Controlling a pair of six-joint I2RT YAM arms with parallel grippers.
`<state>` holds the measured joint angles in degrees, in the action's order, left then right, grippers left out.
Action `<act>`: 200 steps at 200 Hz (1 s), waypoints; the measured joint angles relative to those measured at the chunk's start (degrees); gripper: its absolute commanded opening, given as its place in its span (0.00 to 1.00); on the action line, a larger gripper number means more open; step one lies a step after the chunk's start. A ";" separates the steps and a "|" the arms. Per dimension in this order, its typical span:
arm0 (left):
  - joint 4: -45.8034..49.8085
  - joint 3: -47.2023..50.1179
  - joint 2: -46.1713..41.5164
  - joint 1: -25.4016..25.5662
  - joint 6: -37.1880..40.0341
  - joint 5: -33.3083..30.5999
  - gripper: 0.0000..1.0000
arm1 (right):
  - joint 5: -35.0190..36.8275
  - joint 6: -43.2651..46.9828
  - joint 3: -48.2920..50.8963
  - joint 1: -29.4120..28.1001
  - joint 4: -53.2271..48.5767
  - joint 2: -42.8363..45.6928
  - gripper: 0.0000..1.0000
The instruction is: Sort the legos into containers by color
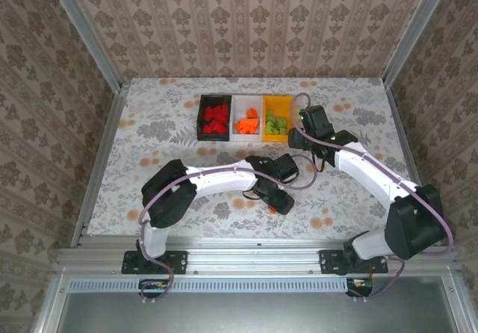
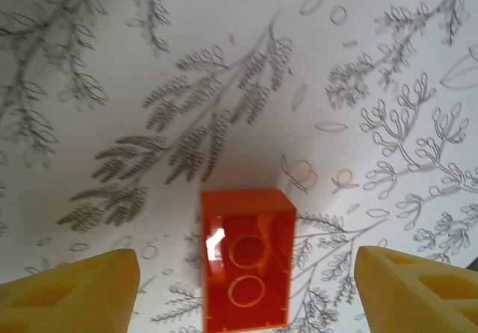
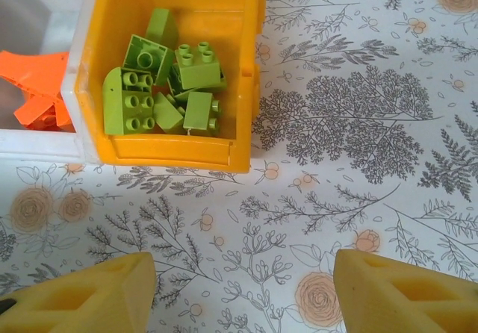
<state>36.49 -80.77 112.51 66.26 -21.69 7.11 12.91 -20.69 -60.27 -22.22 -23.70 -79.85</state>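
Nearly sorted: one orange brick (image 2: 246, 258) lies hollow side up on the table, well apart from the bins. Your left gripper (image 2: 246, 273) hangs over it, wrist pointing down, fingers spread either side, not touching. It likely belongs in the white bin (image 1: 240, 109). Your right gripper (image 3: 243, 281) hovers before the yellow bin (image 3: 172, 154), fingers spread, empty.

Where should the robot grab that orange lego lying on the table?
By its two long side walls, from straight above. The orange lego lies flat, hollow side up, and the left gripper has its jaws open either side of those walls.
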 measured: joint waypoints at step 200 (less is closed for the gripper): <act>2.93 -1.99 -1.60 -5.25 2.64 -7.80 0.27 | 5.62 -12.46 14.40 9.99 2.93 23.34 0.72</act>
<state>39.42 -82.76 110.91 61.01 -19.05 -0.69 18.52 -33.15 -45.87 -12.23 -20.78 -56.51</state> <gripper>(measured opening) 0.316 0.711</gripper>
